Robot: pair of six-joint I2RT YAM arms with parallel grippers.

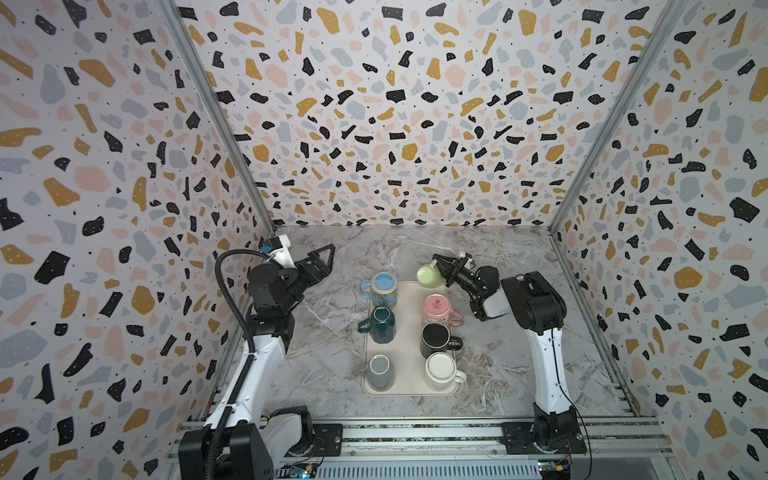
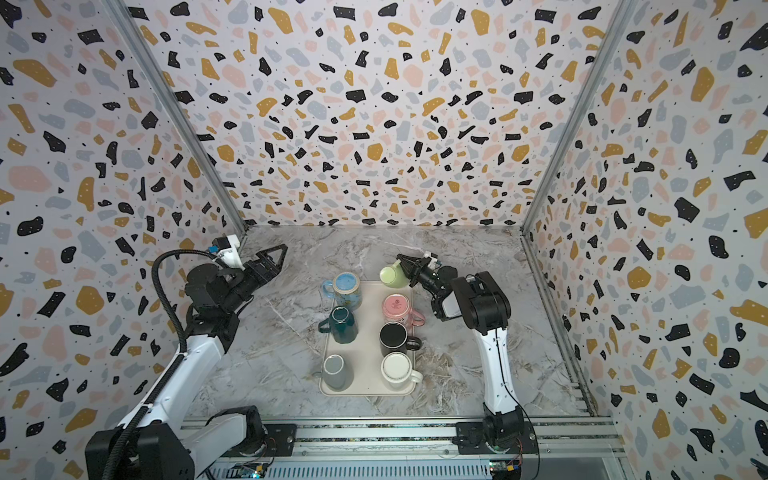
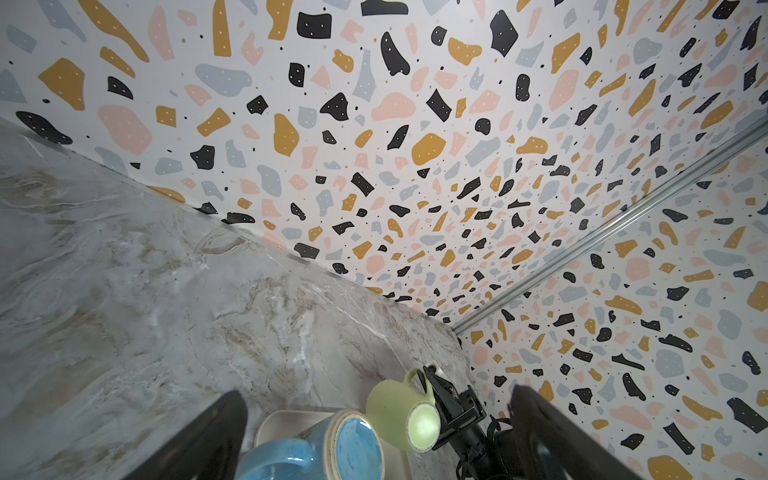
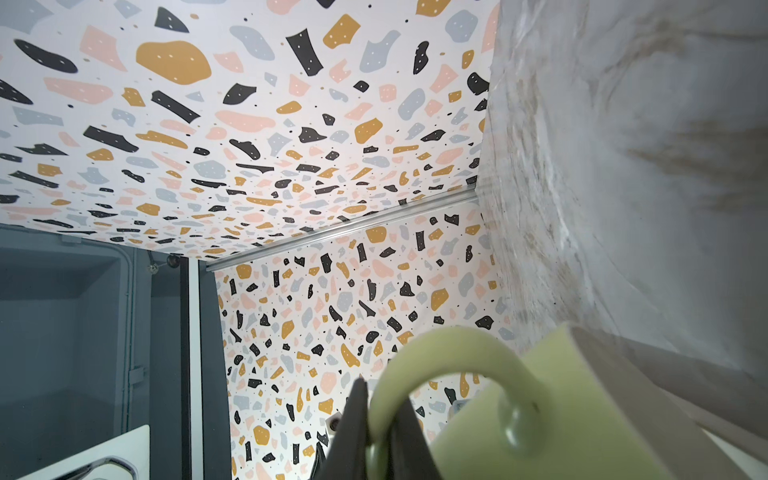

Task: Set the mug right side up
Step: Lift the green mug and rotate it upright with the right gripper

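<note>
Right gripper [image 1: 441, 266] is clamped nearly shut on the handle [image 4: 457, 357] of the green mug [image 1: 428, 276]. The mug hangs tilted on its side at the far right corner of the tray [image 1: 409, 392], apparently lifted clear. Left gripper [image 1: 323, 264] is spread wide, empty, well apart. Step in hand, as judged: the wrist roll. Roll slowly, since the mug could pivot on its thin handle. Bring the mouth fully up before lowering, and set it down clear of the pink mug [image 1: 436, 309].

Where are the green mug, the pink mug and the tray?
green mug [image 1: 428, 276]: in a top view, on the middle of the mug.
pink mug [image 1: 436, 304]: in a top view, on its upturned base.
tray [image 1: 409, 365]: in a top view, on its bare middle.
</note>
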